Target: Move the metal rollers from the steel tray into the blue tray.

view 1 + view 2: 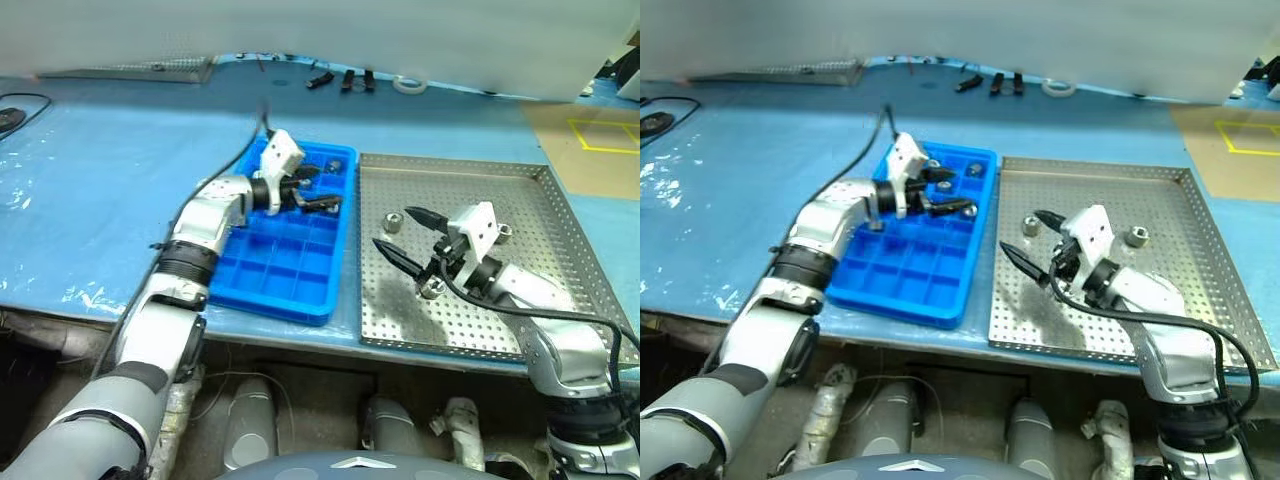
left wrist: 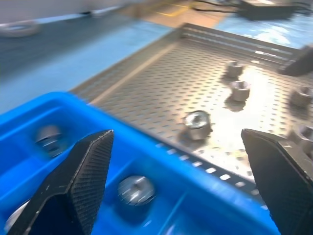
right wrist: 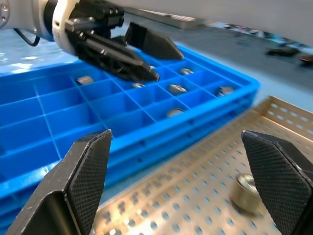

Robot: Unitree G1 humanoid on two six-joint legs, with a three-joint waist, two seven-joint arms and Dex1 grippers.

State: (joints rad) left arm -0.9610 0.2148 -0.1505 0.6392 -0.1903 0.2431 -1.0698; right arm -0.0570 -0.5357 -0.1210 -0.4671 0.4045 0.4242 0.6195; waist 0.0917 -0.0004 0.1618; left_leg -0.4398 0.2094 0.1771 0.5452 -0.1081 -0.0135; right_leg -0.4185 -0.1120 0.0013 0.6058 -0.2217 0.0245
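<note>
Over the far end of the blue tray, in the left eye view, our left gripper hangs with fingers parted and nothing between them; our right gripper, also spread and empty, sits above the steel tray, with one of the metal rollers lying between its two fingertips, so the right arm is nearer

From the left wrist, a roller stands just past the blue rim, hole up (short axis vertical)

From the right wrist, one roller lies near the right-hand finger, upright; several more rest in blue compartments
</note>
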